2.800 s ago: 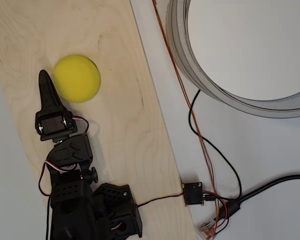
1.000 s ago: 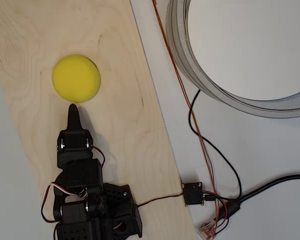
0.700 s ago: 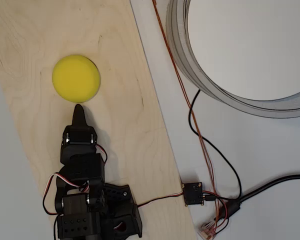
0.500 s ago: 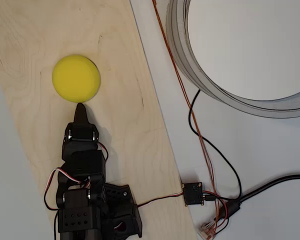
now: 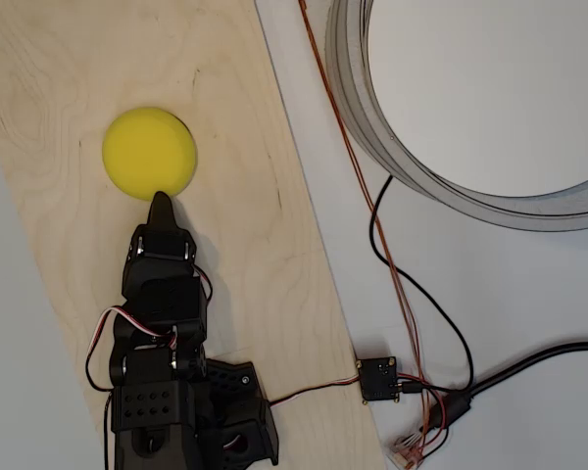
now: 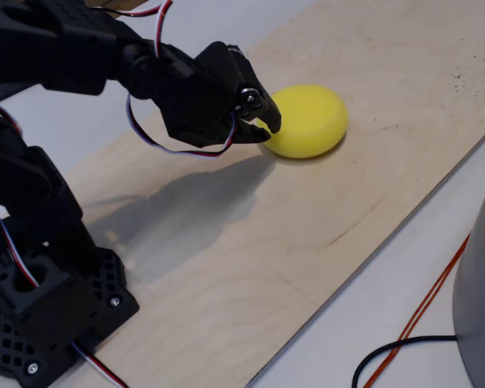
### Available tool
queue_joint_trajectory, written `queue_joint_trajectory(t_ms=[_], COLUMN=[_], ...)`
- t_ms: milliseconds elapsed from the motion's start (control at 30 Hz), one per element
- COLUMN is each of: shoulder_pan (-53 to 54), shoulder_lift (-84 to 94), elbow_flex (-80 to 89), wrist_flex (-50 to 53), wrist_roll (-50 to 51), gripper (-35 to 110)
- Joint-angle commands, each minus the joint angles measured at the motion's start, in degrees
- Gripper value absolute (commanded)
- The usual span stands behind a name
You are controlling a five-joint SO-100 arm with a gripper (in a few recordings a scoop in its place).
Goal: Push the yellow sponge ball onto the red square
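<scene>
The yellow sponge ball (image 5: 149,153) sits on the wooden board (image 5: 245,255), toward its far left in the overhead view. The gripper (image 5: 162,206) has its tip at the ball's near edge, touching or just short of it. In the fixed view, the gripper (image 6: 265,121) has its fingers closed together and holds nothing. A black cable (image 5: 421,294) and an orange wire (image 5: 358,162) lie on the white table (image 5: 529,294) to the right.

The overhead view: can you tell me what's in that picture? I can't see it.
A black robot arm's pincer points up at a yellow sponge ball, its tip right at the ball's lower edge, on a pale wooden board. To the right, on a white table, lie a big grey ring and some wires.
</scene>
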Motion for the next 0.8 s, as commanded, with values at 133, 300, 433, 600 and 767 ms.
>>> queue_joint_trajectory(t_ms=[133, 300, 433, 600, 767], shoulder_pan=[0.09, 0.09, 0.0, -0.18, -0.97], shoulder_lift=[-1.67, -3.34, -4.39, -3.6, 1.41], elbow_flex=[-3.34, -4.75, -5.54, -5.1, -3.25], wrist_flex=[-0.09, -0.09, -0.18, -0.35, -0.35], wrist_roll=[1.41, 1.58, 1.76, 1.85, 0.79], gripper=[0, 0, 0, 0, 0])
